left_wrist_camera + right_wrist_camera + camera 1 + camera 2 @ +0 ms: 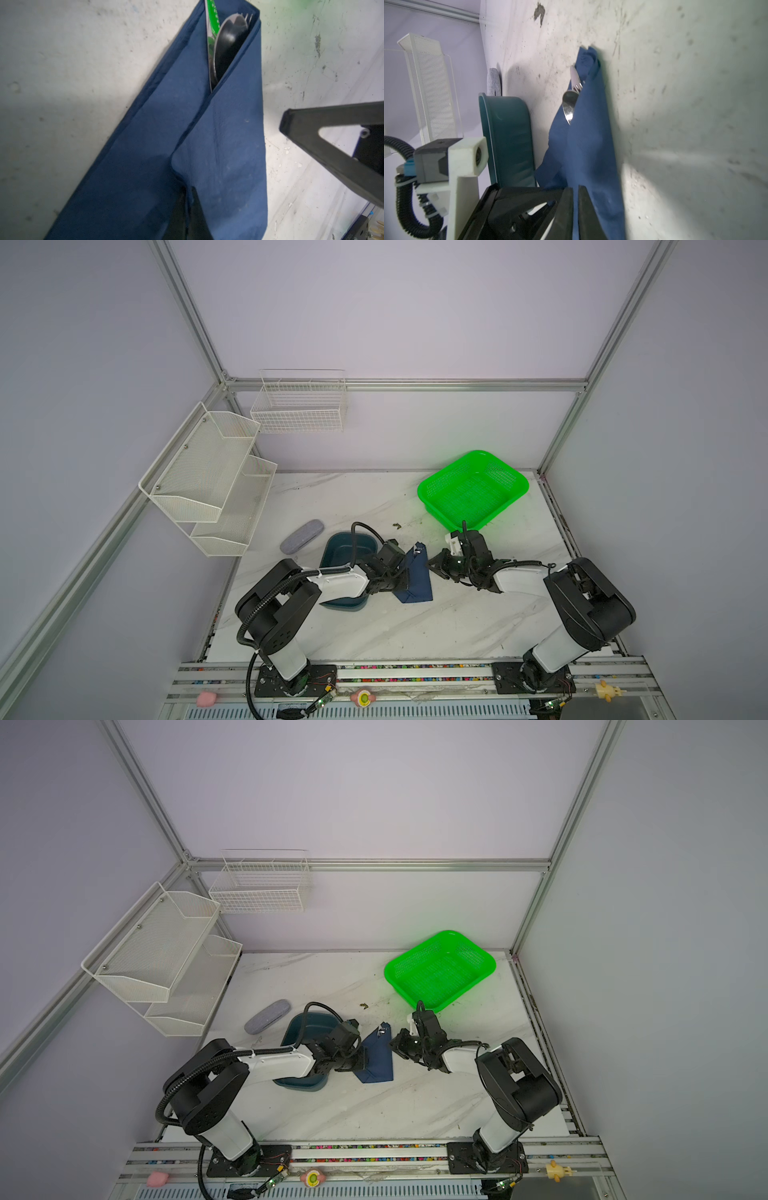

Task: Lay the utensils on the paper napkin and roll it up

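— Tabletop of scuffed marble, pale walls round it, green basket at one o'clock?
— Yes. The paper napkin lies mid-table, folded over the utensils. Left gripper is clamped on its fold. Right gripper, at the napkin's three o'clock, is nearly closed and holds nothing.

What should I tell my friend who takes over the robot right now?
Left gripper: fingers shut, pinching a fold of the paper napkin.
Right gripper: fingers nearly shut, holding nothing, just beside the napkin.
Knife, spoon and fork lie inside the folded napkin on the table, tips poking out of one end.
Done: utensils placed, sides folded over.
To do: finish rolling it up.
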